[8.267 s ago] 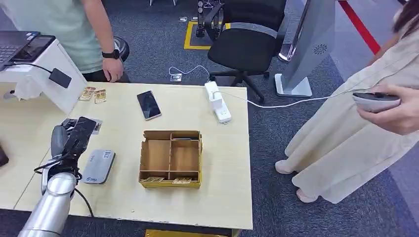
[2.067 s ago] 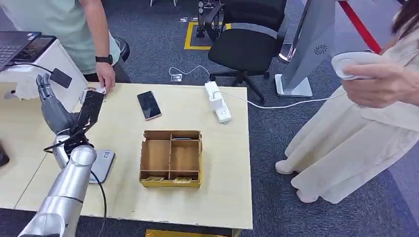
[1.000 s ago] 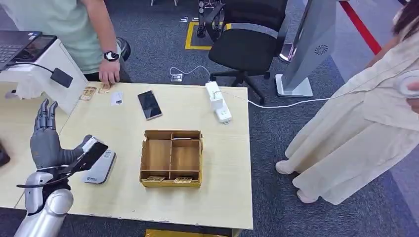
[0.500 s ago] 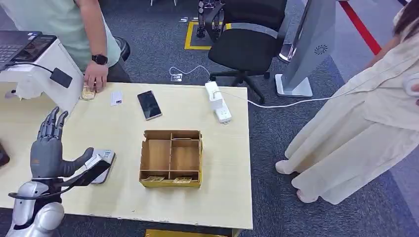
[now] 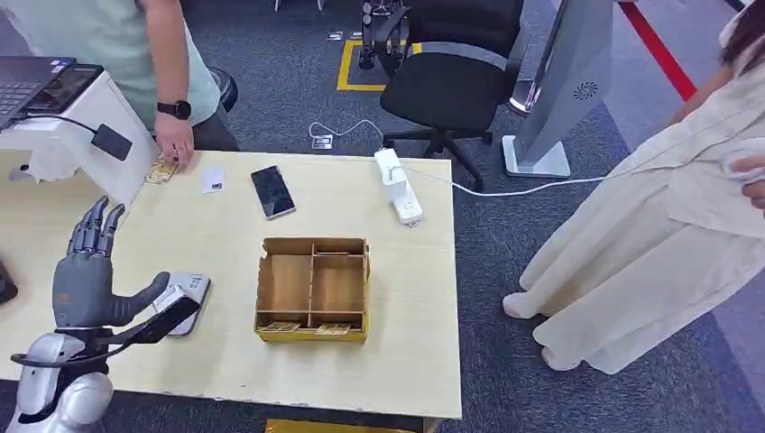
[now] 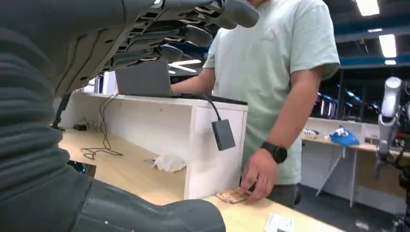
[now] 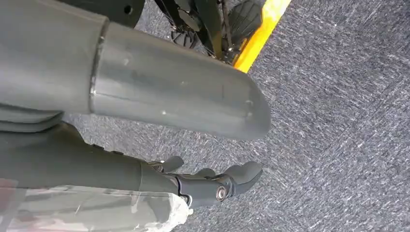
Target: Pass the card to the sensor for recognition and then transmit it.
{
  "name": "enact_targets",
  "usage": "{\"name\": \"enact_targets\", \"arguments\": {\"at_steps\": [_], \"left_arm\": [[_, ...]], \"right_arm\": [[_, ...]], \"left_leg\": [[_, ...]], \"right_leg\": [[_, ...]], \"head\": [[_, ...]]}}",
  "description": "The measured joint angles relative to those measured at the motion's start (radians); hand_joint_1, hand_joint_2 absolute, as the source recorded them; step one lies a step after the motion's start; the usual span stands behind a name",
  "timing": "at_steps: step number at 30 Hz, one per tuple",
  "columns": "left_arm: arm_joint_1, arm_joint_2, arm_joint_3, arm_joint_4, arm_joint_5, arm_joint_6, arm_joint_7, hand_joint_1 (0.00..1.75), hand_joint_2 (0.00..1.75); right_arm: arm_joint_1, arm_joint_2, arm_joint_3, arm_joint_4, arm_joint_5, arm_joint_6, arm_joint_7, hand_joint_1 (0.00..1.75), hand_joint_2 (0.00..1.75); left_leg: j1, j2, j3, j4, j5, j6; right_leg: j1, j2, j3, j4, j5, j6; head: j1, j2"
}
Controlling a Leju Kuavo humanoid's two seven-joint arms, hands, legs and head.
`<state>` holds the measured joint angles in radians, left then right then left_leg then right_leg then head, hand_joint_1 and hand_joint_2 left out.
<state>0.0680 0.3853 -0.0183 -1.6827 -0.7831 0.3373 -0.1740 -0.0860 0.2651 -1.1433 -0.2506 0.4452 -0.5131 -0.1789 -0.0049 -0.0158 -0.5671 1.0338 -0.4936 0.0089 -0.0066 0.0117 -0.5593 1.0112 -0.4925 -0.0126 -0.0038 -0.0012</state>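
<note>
A white card (image 5: 213, 179) lies flat at the table's far left, and it also lies on the tabletop (image 6: 279, 223) in the left wrist view. My left hand (image 5: 86, 280) hovers over the table's near left edge with its fingers (image 6: 183, 34) spread and nothing in it. A grey flat device (image 5: 191, 293) lies just right of its thumb, partly hidden by a black part at my wrist. A small black box (image 5: 110, 142) hangs on a cable against the white stand (image 5: 68, 135). My right hand (image 7: 212, 183) hangs over grey carpet, holding nothing.
A person's hand (image 5: 171, 149) rests on gold cards (image 5: 162, 170) beside the white card. A phone (image 5: 272, 191), a power strip (image 5: 398, 187) and a compartmented cardboard box (image 5: 312, 289) sit on the table (image 5: 406, 361). A second person (image 5: 649, 234) stands at the right, beyond the table's edge.
Over two seconds my left hand drew back to the near edge, and a white card appeared on the table. In the last half second almost nothing moved.
</note>
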Motion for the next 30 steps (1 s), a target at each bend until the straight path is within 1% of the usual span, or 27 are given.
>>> {"name": "enact_targets", "arguments": {"at_steps": [4,8,13,18,23,27,30], "left_arm": [[0.022,0.012,0.000,-0.020,-0.011,-0.047,0.000,0.00,1.75],[0.040,0.022,-0.001,-0.033,-0.032,-0.069,0.005,0.00,1.75],[0.052,0.020,-0.017,-0.041,-0.076,-0.074,0.007,0.00,1.75],[0.046,0.008,-0.067,-0.038,-0.125,-0.065,0.007,0.00,1.75],[-0.028,-0.007,-0.143,0.007,-0.169,-0.069,-0.001,0.00,1.75],[-0.135,-0.037,-0.221,0.063,-0.185,-0.084,-0.016,0.00,1.75],[-0.219,-0.066,-0.292,0.106,-0.187,-0.094,-0.011,0.00,1.75]], "right_arm": [[0.000,0.000,0.000,0.000,-0.002,0.001,0.000,0.00,0.00],[0.001,0.000,0.000,0.000,-0.002,0.001,0.000,0.00,0.00],[0.001,0.000,-0.001,-0.003,-0.001,0.014,0.000,0.00,0.00],[0.000,0.000,-0.001,-0.004,0.008,0.013,0.001,0.00,0.00],[-0.004,0.000,0.001,-0.004,0.029,0.011,0.005,0.00,0.00],[-0.008,0.000,0.011,-0.003,0.047,0.013,0.002,0.00,0.00],[-0.012,0.000,0.021,-0.003,0.055,0.018,-0.002,0.00,0.00]], "left_leg": [[0.000,0.000,0.000,0.000,0.000,0.000],[0.000,0.000,0.000,0.000,0.000,0.000],[0.000,0.000,0.000,0.000,0.000,0.000],[0.000,0.000,0.000,0.000,0.000,0.000],[0.000,-0.001,0.000,0.000,0.000,0.000],[0.000,-0.001,0.000,0.000,0.001,0.000],[0.000,-0.001,0.000,0.000,0.001,0.000]], "right_leg": [[0.000,0.000,0.000,0.000,0.000,0.000],[0.000,0.000,0.000,0.000,0.000,0.000],[0.000,0.000,0.000,0.000,0.000,0.000],[0.000,0.000,0.000,0.000,0.000,0.000],[0.000,-0.001,0.000,0.000,0.000,0.000],[0.000,-0.001,0.000,0.000,0.001,0.000],[0.000,-0.001,0.000,0.000,0.001,0.000]], "head": [[0.000,0.000],[0.000,0.000],[0.000,0.000],[0.000,0.000],[0.000,0.000],[0.000,0.000],[0.000,0.000]]}}
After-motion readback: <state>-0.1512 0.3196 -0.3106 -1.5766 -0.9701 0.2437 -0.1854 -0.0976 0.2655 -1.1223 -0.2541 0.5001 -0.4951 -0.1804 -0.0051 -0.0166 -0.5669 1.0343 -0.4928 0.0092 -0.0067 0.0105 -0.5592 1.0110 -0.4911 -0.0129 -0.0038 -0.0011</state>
